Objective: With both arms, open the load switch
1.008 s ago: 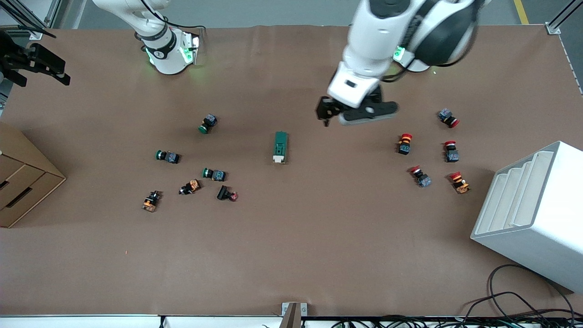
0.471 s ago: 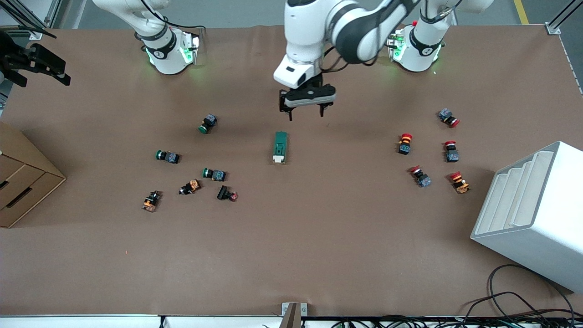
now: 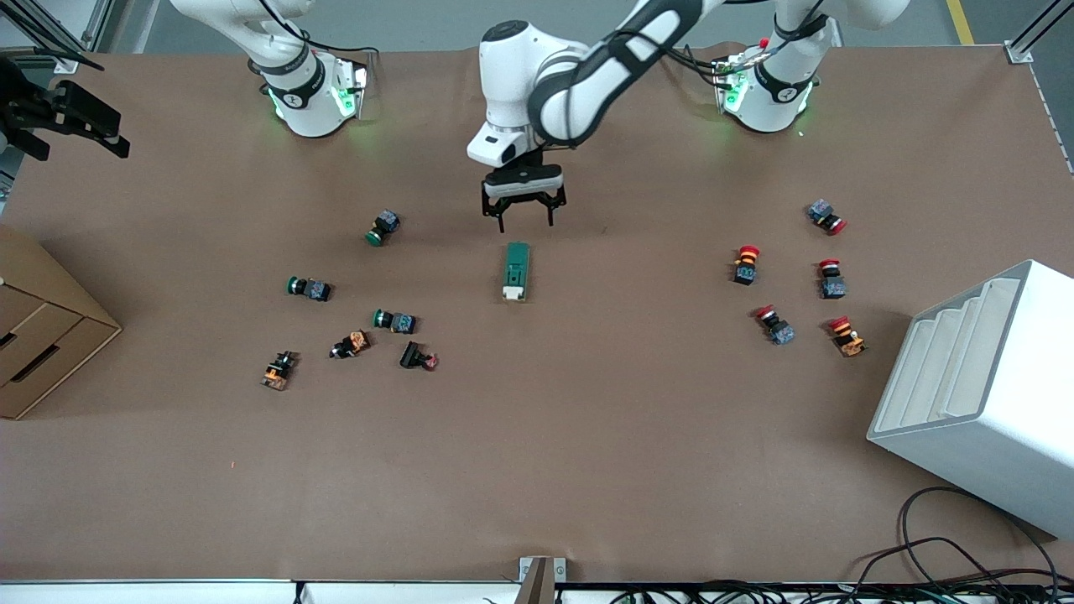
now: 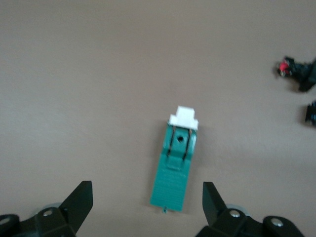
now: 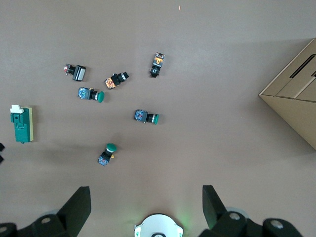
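Note:
The load switch [image 3: 517,268] is a dark-green oblong block lying flat in the middle of the table, its white piece [image 3: 513,293] at the end nearer the front camera. My left gripper [image 3: 526,223] hangs open over the table at the switch's green end, not touching it. In the left wrist view the load switch [image 4: 177,173] lies just off the gap of the left gripper [image 4: 147,186], with its green end level with the fingertips. My right gripper [image 5: 145,190] is open and empty, high over its own base [image 5: 158,228]. It sees the load switch [image 5: 21,126] far off.
Green and orange push buttons [image 3: 394,320] lie scattered toward the right arm's end. Red-capped push buttons [image 3: 745,264] sit toward the left arm's end. A white slotted rack [image 3: 982,394] stands at that end, a cardboard box [image 3: 42,335] at the other.
The left arm has swung from near the red push buttons toward the table's middle, and its open gripper has turned to hang at the switch's green end. The switch has not moved.

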